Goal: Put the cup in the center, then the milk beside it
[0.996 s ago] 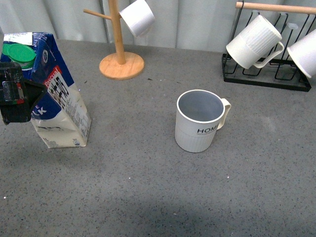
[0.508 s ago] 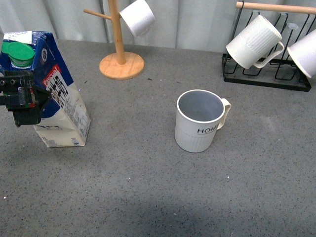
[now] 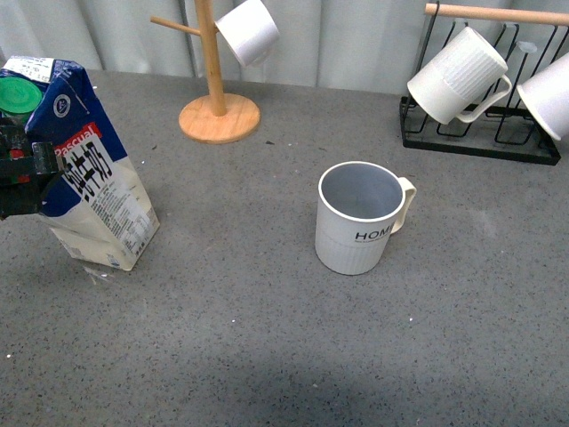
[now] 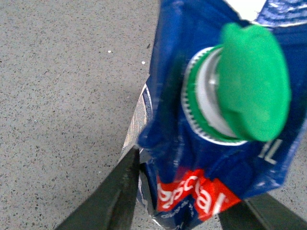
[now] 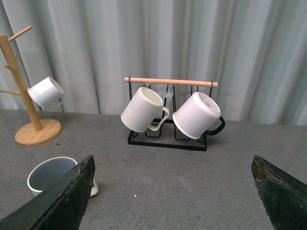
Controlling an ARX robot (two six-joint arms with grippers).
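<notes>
**Milk tilted in the left tool**

The milk [image 3: 93,178] leans on the left side of the desk [image 3: 267,347]. The left tool [image 3: 22,173] is clamped on the carton's upper part, just below the green cap. The cup [image 3: 358,218] stands upright mid-desk, well apart to the right. The right tool [image 5: 172,201] hangs above the desk with its fingers spread wide, holding nothing.

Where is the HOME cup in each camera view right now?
Front view: the cup stands upright, right of centre.
Left wrist view: not in it; the milk fills the picture.
Right wrist view: the cup shows only its upper part, nearer than the wooden mug tree.
Shared landmark: the wooden mug tree, behind the cup in front and right wrist views.
</notes>
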